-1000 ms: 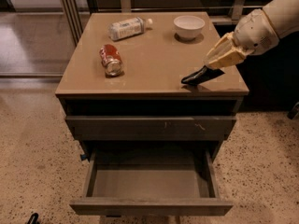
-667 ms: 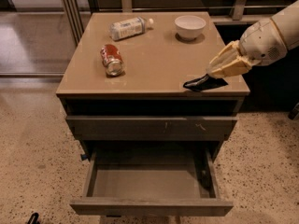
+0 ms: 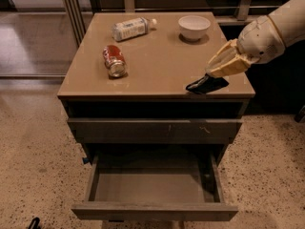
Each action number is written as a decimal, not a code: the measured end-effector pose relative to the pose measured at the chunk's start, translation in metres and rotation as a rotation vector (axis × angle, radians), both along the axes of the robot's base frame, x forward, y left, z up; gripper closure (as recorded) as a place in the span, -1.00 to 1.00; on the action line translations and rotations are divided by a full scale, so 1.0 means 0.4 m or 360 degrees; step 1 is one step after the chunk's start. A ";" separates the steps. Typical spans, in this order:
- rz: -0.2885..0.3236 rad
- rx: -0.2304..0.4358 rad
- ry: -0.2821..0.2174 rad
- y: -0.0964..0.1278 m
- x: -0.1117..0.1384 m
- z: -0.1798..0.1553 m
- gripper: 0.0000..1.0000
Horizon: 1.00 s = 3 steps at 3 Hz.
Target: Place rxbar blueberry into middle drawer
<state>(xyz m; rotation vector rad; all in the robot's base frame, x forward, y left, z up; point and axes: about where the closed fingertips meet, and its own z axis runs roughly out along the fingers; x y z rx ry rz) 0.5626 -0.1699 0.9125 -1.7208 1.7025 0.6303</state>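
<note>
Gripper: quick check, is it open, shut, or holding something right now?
Gripper: closed on the rxbar blueberry, at the front right corner of the cabinet top.

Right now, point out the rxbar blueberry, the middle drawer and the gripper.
rxbar blueberry (image 3: 205, 86), camera view, middle of the dark wrapper.
middle drawer (image 3: 152, 185), camera view, bare tray floor.
gripper (image 3: 217, 74), camera view, midway between the jaws, above the tabletop (image 3: 162, 66) near its front edge.

High frontal view down onto cabinet (image 3: 162, 66), gripper (image 3: 213, 74) right
</note>
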 end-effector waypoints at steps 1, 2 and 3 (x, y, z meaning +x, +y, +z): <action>0.0011 0.0024 -0.0017 0.018 -0.018 0.006 1.00; -0.0037 0.0077 -0.0050 0.024 -0.083 0.003 1.00; -0.0113 0.0124 -0.0046 0.025 -0.150 -0.038 1.00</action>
